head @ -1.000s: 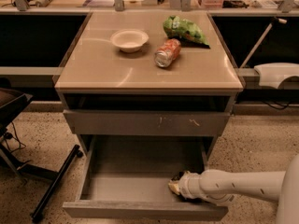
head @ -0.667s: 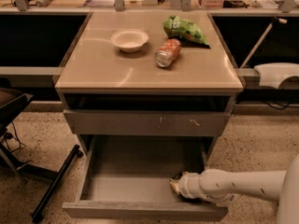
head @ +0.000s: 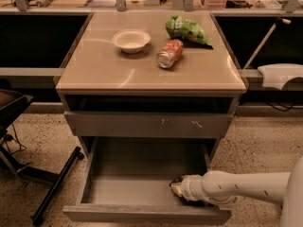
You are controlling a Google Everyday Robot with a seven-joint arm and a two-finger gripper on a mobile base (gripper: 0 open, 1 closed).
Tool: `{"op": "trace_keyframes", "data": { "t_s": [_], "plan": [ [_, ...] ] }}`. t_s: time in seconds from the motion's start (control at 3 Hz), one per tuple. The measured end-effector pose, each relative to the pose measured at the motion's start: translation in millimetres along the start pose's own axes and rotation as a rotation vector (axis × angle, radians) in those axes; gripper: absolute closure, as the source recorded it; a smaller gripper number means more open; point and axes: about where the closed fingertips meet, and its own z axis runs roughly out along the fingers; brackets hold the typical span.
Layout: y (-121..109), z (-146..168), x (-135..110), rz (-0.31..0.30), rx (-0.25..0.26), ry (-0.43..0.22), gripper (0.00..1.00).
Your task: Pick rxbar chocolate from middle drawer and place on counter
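The middle drawer [head: 128, 186] is pulled open at the bottom of the grey cabinet. My arm reaches into it from the right, and my gripper [head: 177, 188] sits low over the drawer floor at the front right corner. A small dark flat thing with a pale mark, the rxbar chocolate [head: 175, 180], lies right at the gripper's tip, mostly hidden by it. The tan counter [head: 104, 67] is above, well clear of the gripper.
On the counter stand a pale bowl [head: 131, 40], a soda can on its side [head: 170, 53] and a green crinkled snack bag [head: 185, 29]. A shut drawer front with pale scratches [head: 151, 124] is above the open drawer. A black chair base [head: 42, 174] stands at the left.
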Motion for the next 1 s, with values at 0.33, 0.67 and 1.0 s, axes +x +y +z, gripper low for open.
{"op": "trace_keyframes", "data": {
  "t_s": [0.33, 0.67, 1.0],
  "plan": [
    [6.7, -30.5, -32.9, -0.032, 0.035, -0.042, 1.0],
    [43.4, -86.8, -80.1, -0.009, 0.026, -0.088, 1.0],
    [39.0, -114.3, -111.6, -0.055, 0.07, -0.125, 1.0]
  ]
}}
